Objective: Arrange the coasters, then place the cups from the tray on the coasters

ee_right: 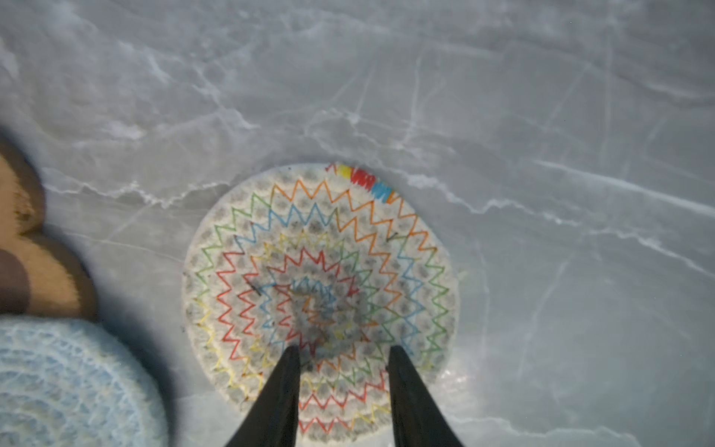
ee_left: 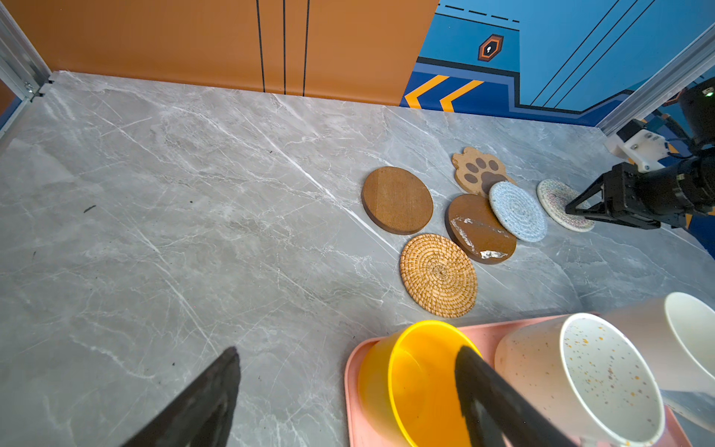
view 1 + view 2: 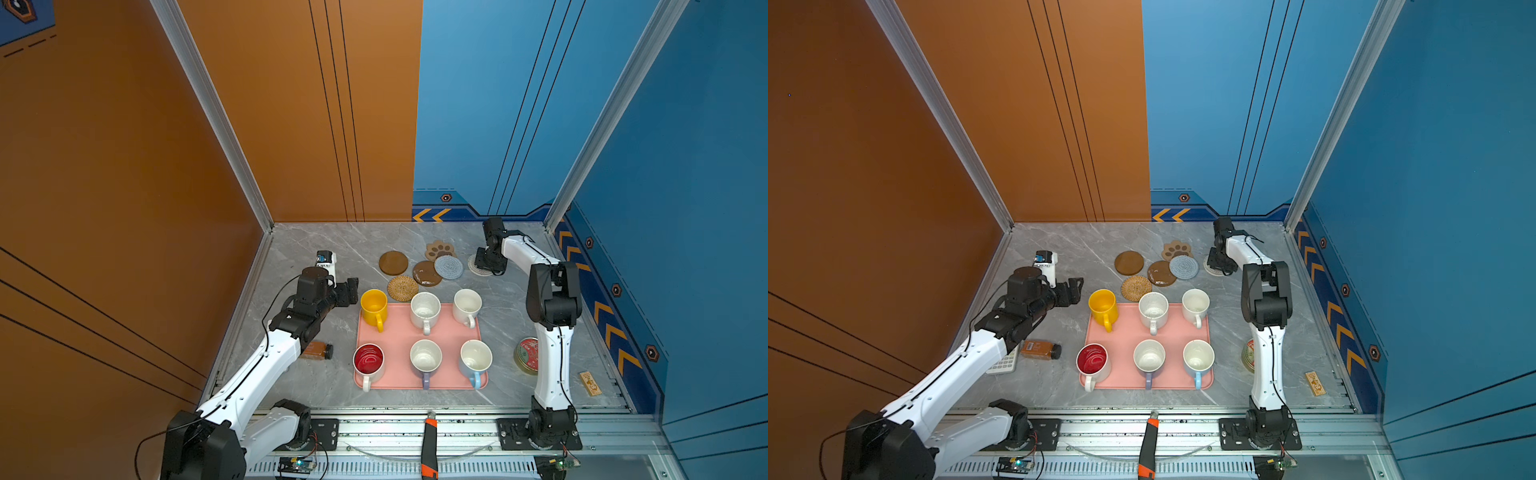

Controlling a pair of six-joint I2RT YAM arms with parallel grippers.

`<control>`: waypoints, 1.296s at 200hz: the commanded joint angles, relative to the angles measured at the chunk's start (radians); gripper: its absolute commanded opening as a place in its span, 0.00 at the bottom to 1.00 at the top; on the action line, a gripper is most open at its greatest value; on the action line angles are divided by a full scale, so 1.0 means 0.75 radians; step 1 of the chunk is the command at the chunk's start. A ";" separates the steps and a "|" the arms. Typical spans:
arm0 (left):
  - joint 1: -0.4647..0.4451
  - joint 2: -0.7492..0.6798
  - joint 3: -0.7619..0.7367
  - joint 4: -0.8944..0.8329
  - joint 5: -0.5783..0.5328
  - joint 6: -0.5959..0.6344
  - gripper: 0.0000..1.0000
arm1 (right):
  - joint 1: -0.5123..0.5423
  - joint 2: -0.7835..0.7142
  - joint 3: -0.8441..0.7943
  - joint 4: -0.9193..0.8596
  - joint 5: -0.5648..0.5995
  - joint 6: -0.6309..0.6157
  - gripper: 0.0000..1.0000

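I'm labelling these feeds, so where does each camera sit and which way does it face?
Both top views: high behind the robot, looking down at the tray, coasters, left arm and right arm.
Left wrist: above and beside the yellow cup, facing the coasters and back wall; the left fingers show.
Right wrist: straight above the cream coaster; the right fingers show.
Shared: every view shows the cream coaster.
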 commanded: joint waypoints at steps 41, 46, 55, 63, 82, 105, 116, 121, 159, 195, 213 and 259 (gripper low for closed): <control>-0.040 -0.057 0.026 -0.044 -0.052 0.033 0.88 | -0.021 -0.149 -0.287 -0.132 0.060 -0.055 0.34; -0.043 -0.061 0.027 -0.046 -0.052 0.033 0.88 | -0.021 -0.163 -0.303 -0.131 0.065 -0.058 0.34; -0.049 -0.067 0.026 -0.051 -0.055 0.033 0.87 | -0.024 -0.180 -0.329 -0.132 0.073 -0.062 0.34; -0.054 -0.074 0.026 -0.056 -0.056 0.033 0.87 | -0.028 -0.196 -0.349 -0.132 0.073 -0.068 0.34; -0.068 -0.091 0.024 -0.068 -0.063 0.034 0.87 | -0.041 -0.221 -0.385 -0.132 0.062 -0.076 0.34; -0.080 -0.106 0.020 -0.077 -0.080 0.035 0.87 | -0.054 -0.234 -0.404 -0.136 0.064 -0.084 0.34; -0.085 -0.111 0.020 -0.082 -0.090 0.034 0.88 | -0.061 -0.241 -0.410 -0.136 0.066 -0.086 0.33; -0.087 -0.113 0.022 -0.085 -0.095 0.034 0.88 | -0.066 -0.245 -0.412 -0.136 0.067 -0.087 0.34; -0.101 -0.117 0.026 -0.093 -0.109 0.037 0.87 | -0.088 -0.253 -0.411 -0.138 0.053 -0.090 0.33; -0.109 -0.113 0.026 -0.093 -0.114 0.039 0.87 | -0.088 -0.254 -0.382 -0.151 0.037 -0.097 0.33; -0.114 -0.112 0.033 -0.093 -0.115 0.041 0.88 | -0.087 -0.299 -0.361 -0.154 0.006 -0.097 0.32; -0.126 -0.119 0.048 -0.095 -0.108 0.050 0.87 | -0.069 -0.343 -0.249 -0.179 -0.060 -0.086 0.32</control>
